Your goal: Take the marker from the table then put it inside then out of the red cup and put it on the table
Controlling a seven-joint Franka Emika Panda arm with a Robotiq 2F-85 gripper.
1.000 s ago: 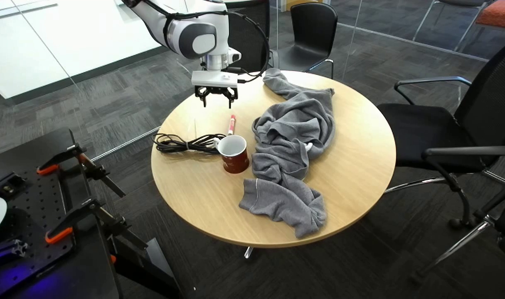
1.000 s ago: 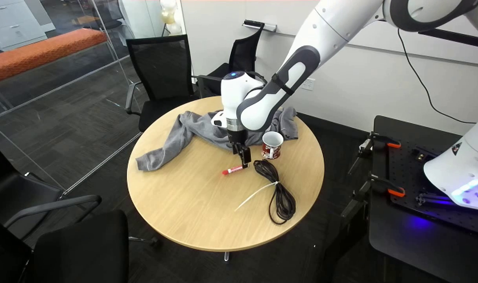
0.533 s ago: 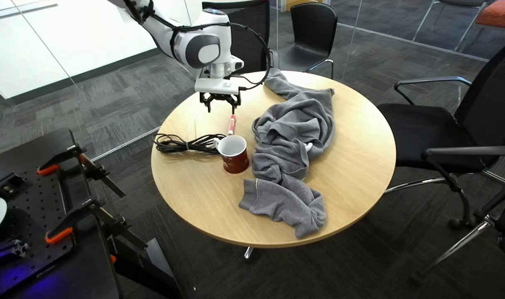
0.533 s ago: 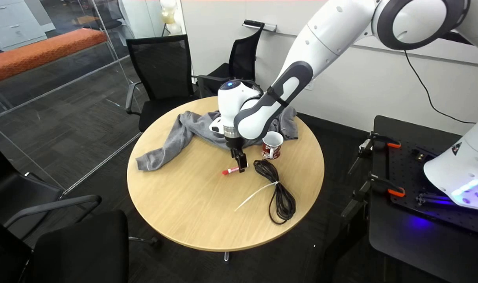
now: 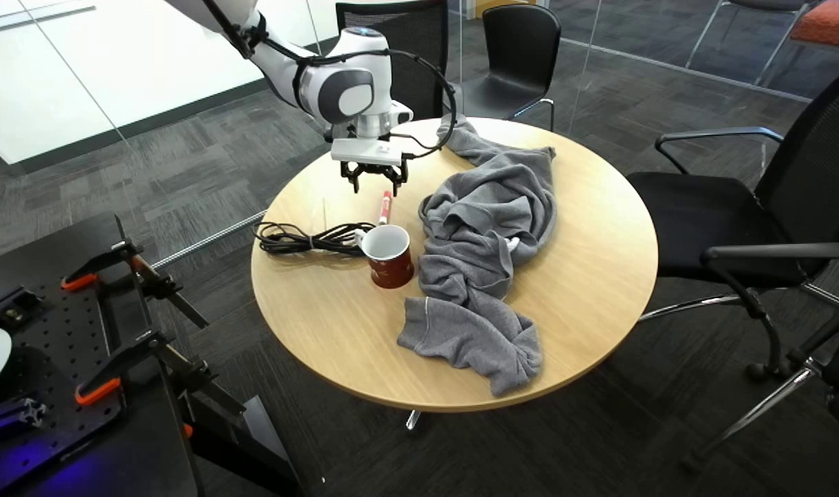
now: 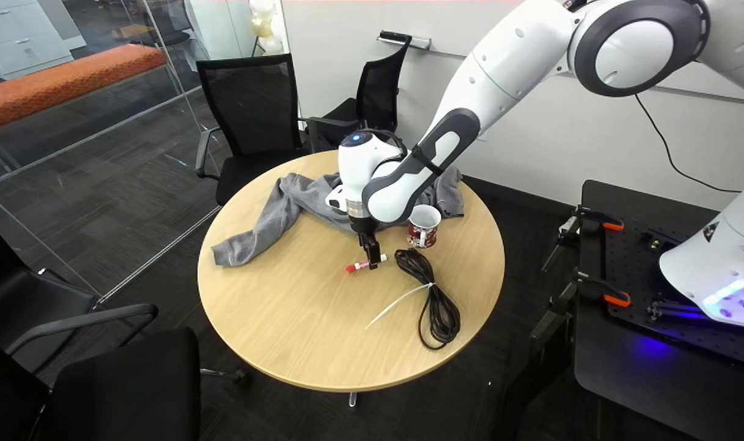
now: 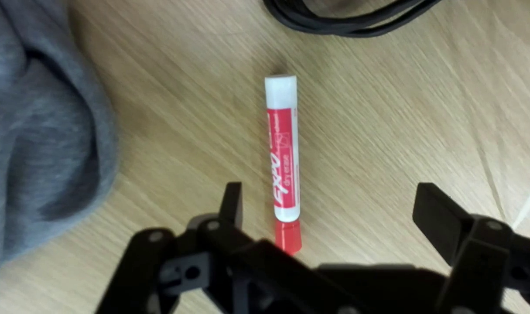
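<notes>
While the arm (image 6: 488, 79) slants over the table (image 6: 298, 318) | gripper (image 5: 375, 191) points down, spread wide, holding nothing | marker (image 7: 284, 161) below

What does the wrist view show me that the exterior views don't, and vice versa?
Only the wrist view: readable EXPO print on the red-and-white cylindrical marker.
Only the exterior views: the dark red mug with a pale inside, the rim of the round light-wood table, and black office chairs.
Both: that marker, the crumpled grey cloth, the coiled black cable, and the black jaws, apart in the wrist view.
</notes>
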